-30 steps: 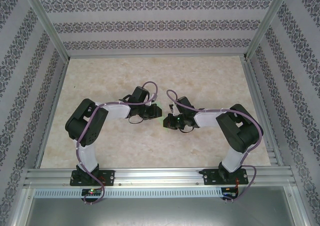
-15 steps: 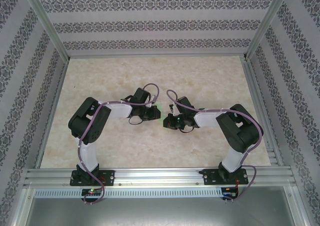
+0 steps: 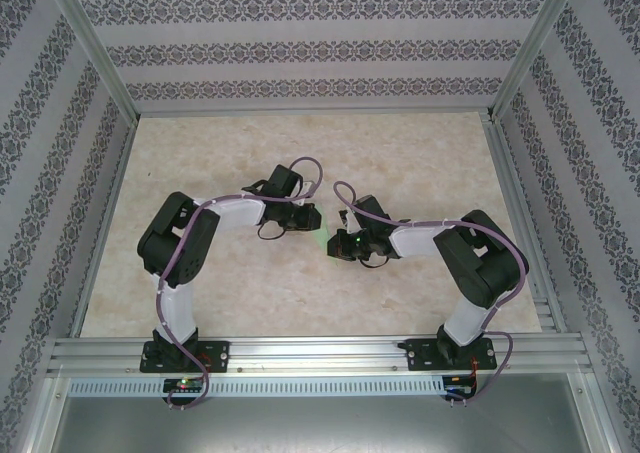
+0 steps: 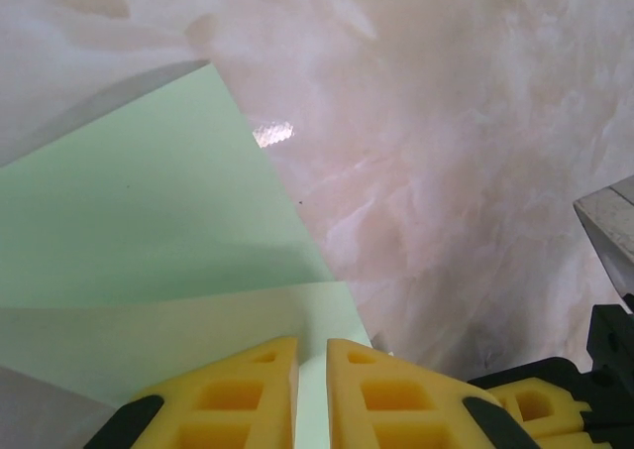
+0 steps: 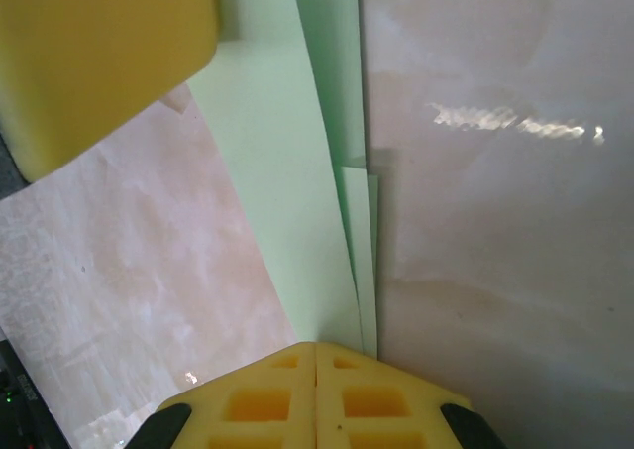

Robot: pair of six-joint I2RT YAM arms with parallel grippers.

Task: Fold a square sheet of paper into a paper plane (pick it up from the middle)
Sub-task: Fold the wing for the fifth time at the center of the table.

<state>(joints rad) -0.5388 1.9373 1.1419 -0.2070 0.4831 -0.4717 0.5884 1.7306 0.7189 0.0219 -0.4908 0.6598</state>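
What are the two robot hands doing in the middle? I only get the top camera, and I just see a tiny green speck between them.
Observer: That speck is a pale green sheet of paper. The left wrist camera shows a crease running across it.
Operator: Is the left hand grabbing it?
Observer: No, the left gripper has its yellow fingers slightly open over the paper, not gripping it.
Operator: And the other hand?
Observer: The right gripper is shut on a narrow end of the paper, where several folded layers overlap.
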